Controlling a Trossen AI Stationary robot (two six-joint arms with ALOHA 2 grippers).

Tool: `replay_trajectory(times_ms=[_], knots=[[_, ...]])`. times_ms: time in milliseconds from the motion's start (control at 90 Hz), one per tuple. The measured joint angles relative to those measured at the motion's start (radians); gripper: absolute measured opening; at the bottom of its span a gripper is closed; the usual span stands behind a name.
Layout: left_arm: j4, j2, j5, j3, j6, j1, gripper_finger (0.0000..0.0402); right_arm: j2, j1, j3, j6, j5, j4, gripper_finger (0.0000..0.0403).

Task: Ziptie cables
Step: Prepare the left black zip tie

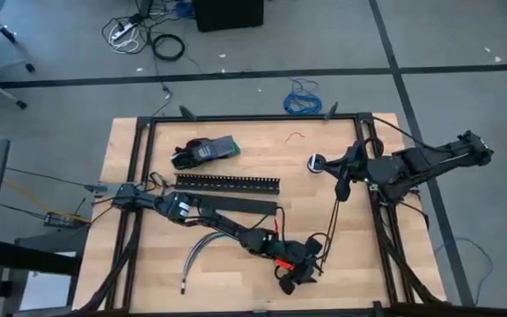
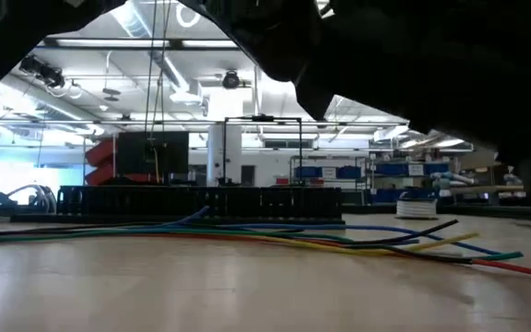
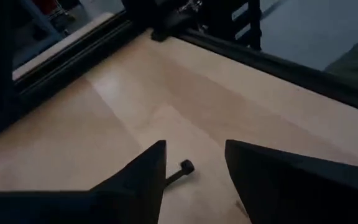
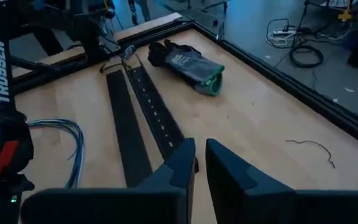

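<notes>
The cables [image 1: 202,246] are a loose bundle of thin wires lying on the table at the near left, partly under my left arm; they also show as the coloured wires [image 2: 275,235] and the blue wires [image 4: 67,140]. A thin black ziptie [image 1: 333,220] runs from my right gripper [image 1: 339,183] toward my left gripper [image 1: 296,275]. My right gripper [image 4: 199,163] is nearly shut and empty. My left gripper [image 3: 194,171] stands open low over the table, with the ziptie's small knobbed end [image 3: 186,167] between its fingers. My right gripper holds nothing between its two fingers; the small dark bit [image 4: 196,165] in the narrow slit is the end of the slotted channel beyond. The strip trails toward the table's near edge. My left gripper: I cannot tell whether its finger [image 3: 143,177] touches the ziptie's end.
A long black slotted channel [image 1: 227,182] and a flat black strip [image 1: 246,204] lie mid-table. A dark glove with a green cuff [image 1: 206,150] lies at the far left, a white round roll [image 1: 315,162] by the right gripper, and a curled wire scrap [image 1: 297,136] near the far edge.
</notes>
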State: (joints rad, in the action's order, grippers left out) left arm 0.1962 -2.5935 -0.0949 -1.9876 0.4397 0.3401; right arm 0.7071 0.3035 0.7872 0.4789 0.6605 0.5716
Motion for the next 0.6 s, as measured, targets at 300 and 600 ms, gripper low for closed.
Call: replay_trajectory(times_ms=[300,600], knots=[[-0.018,-0.033,0.000,-0.012,-0.052,-0.018,0.0161,-0.001,0.000,0.000,-0.002,0.001,-0.001,0.0036],[-0.117,-0.103,-0.031,-0.158,-0.070,-0.017,0.0161,-0.001,-0.008,0.000,-0.010,0.005,0.003,0.0036]])
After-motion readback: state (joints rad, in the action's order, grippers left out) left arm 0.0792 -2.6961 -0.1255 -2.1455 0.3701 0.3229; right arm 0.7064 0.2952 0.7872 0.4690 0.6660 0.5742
